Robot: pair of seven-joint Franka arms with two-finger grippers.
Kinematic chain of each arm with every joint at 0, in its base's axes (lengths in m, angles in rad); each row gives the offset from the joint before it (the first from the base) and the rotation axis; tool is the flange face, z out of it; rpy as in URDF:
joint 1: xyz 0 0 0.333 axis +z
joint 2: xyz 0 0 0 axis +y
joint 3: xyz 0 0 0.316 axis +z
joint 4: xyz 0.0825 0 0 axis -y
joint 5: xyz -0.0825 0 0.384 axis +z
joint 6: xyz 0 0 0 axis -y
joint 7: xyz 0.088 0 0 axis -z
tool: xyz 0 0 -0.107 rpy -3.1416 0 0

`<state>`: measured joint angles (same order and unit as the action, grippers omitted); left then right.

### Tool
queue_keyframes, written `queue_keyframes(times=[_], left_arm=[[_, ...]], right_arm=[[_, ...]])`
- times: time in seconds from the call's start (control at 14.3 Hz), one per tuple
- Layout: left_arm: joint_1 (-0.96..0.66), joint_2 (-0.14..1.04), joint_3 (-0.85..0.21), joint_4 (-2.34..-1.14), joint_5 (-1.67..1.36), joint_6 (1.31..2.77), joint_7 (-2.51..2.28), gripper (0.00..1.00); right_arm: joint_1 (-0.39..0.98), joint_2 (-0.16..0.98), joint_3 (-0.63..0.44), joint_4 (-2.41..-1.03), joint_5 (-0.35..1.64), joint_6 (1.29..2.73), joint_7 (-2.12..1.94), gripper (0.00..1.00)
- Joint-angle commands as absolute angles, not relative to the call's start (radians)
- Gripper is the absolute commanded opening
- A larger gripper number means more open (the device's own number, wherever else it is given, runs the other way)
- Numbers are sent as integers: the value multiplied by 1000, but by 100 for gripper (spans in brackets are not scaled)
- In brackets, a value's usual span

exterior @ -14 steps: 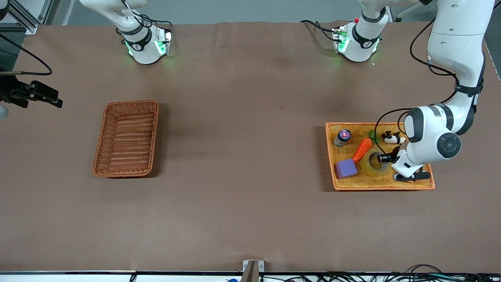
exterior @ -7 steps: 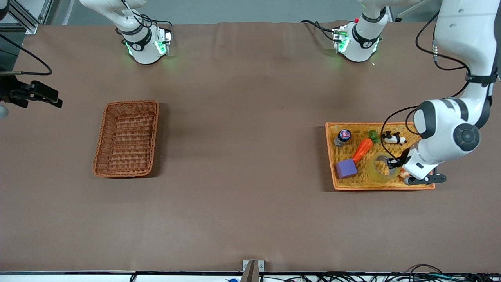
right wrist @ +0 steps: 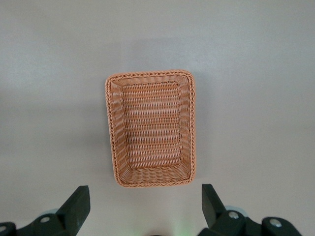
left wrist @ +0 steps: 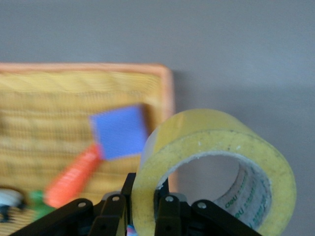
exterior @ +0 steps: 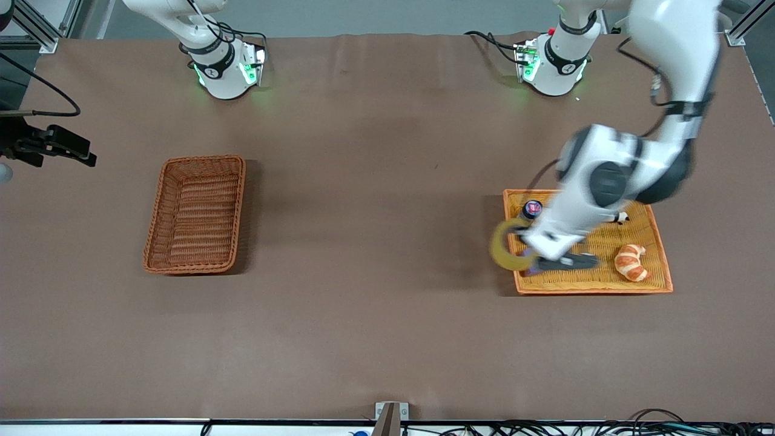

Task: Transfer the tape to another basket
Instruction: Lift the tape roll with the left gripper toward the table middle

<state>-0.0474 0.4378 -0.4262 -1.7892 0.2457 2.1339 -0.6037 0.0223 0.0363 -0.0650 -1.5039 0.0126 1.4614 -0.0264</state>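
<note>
My left gripper [left wrist: 142, 209] clamps the tape roll [left wrist: 216, 167] by its wall, over the tray's edge [exterior: 507, 200]. It looks light, stiff and slick, so I'd keep that wall pinch. My right gripper [right wrist: 142, 209] waits spread wide above the wicker basket [right wrist: 150, 129].

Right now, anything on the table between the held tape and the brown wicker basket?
Nothing: the front view shows bare tablecloth between the tape, held in the left gripper, and the brown wicker basket.
</note>
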Motion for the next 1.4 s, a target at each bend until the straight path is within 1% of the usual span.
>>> queue_keyframes(times=[0.0,0.07,0.21,0.42,0.56,0.7,0.84,1.33], left_arm=[[-51,642,-581,-1621,357,2123,-878,0],[-69,705,-621,-1567,397,2123,-975,0],[-147,788,-644,-1499,455,2123,-1116,0],[-273,833,-635,-1421,439,2123,-1185,0],[-345,836,-594,-1402,437,2117,-1233,1],[-397,838,-562,-1381,428,2114,-1253,4],[-432,836,-526,-1367,408,2108,-1291,4],[-440,838,-523,-1339,393,2121,-1296,4]], right_arm=[[12,17,-61,-1525,28,1471,-35,100],[12,17,-61,-1525,28,1471,-35,100],[12,17,-61,-1525,29,1476,-35,100],[11,21,-61,-1525,29,1483,-35,100],[9,25,-63,-1528,29,1499,-35,100],[9,25,-64,-1535,29,1509,-35,100],[9,25,-64,-1536,29,1511,-35,100],[12,34,-64,-1536,29,1529,-32,100]])
